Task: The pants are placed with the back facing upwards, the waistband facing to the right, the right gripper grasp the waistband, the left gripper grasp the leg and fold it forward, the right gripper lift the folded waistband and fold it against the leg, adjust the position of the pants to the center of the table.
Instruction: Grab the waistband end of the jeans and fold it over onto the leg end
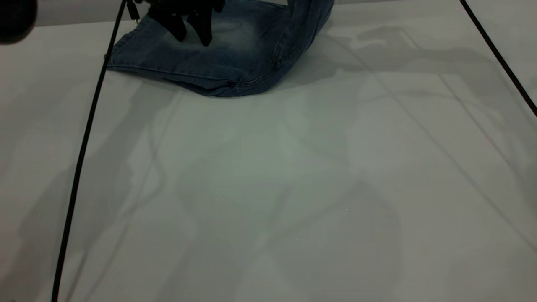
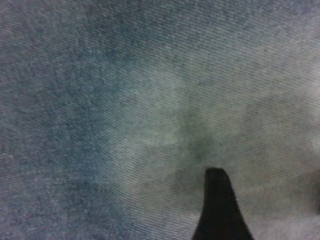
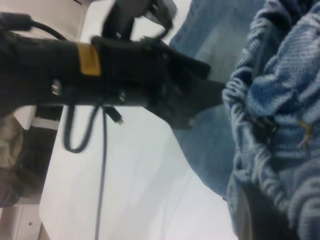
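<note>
The left gripper (image 1: 194,40) stands over the pants (image 1: 243,54) with its two black fingers (image 1: 203,29) pointing down and spread apart, nothing between them; their tips meet the flat, faded denim. The left wrist view shows only one fingertip (image 2: 219,200) against that pale cloth. From the right wrist view the same gripper's black body with its yellow sticker (image 3: 89,59) lies just beside the waistband (image 3: 272,120), and its cable hangs below it. The right gripper (image 3: 252,207) is closed on the gathered elastic waistband, with one dark finger (image 3: 262,220) showing against the bunched cloth. In the exterior view this gripper is out of frame, and the waist end of the pants rises steeply off the table (image 1: 293,188) and past the top edge. The rest of the pants lies flat, doubled over, with a folded seam edge (image 1: 218,89) on the side toward the camera. The pants sit at the far side of the table, left of its middle. One black cable (image 1: 84,147) crosses the pants' left end and runs down toward the camera; another (image 1: 499,54) runs well apart to the pants' right. A dark blurred shape (image 1: 14,19) sits far to their left.
</note>
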Robot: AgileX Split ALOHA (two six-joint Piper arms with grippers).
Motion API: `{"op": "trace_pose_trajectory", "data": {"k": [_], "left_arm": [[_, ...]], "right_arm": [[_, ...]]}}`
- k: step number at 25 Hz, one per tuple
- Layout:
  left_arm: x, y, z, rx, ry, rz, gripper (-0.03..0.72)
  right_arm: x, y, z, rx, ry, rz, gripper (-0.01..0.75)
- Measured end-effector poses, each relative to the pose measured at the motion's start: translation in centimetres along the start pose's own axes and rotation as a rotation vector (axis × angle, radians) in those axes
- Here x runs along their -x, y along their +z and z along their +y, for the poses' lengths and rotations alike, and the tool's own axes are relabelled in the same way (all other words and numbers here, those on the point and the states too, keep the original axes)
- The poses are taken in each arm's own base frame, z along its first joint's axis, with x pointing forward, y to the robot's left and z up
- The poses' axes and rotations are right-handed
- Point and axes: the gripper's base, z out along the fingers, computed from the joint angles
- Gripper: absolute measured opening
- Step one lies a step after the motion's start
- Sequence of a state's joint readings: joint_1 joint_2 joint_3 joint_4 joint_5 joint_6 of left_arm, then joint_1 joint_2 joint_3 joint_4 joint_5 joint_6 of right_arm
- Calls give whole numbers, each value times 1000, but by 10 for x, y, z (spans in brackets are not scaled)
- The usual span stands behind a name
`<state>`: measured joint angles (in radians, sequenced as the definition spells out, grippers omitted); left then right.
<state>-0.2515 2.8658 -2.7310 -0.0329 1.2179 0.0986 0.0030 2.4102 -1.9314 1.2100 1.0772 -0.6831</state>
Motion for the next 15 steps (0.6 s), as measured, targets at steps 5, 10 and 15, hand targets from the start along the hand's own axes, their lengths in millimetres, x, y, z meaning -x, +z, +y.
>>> {"op": "trace_pose_trajectory", "data": {"k": [5, 10, 15], "left_arm": [[-4, 11, 0, 1, 0, 17, 428], [-5, 12, 0, 1, 0, 21, 428], [-5, 12, 0, -1, 0, 23, 428]], "right_arm": [[1, 0, 6, 17, -2, -2, 98], [1, 5, 27, 44, -35, 2, 98], [-2, 21, 51, 84, -60, 6, 98]]}}
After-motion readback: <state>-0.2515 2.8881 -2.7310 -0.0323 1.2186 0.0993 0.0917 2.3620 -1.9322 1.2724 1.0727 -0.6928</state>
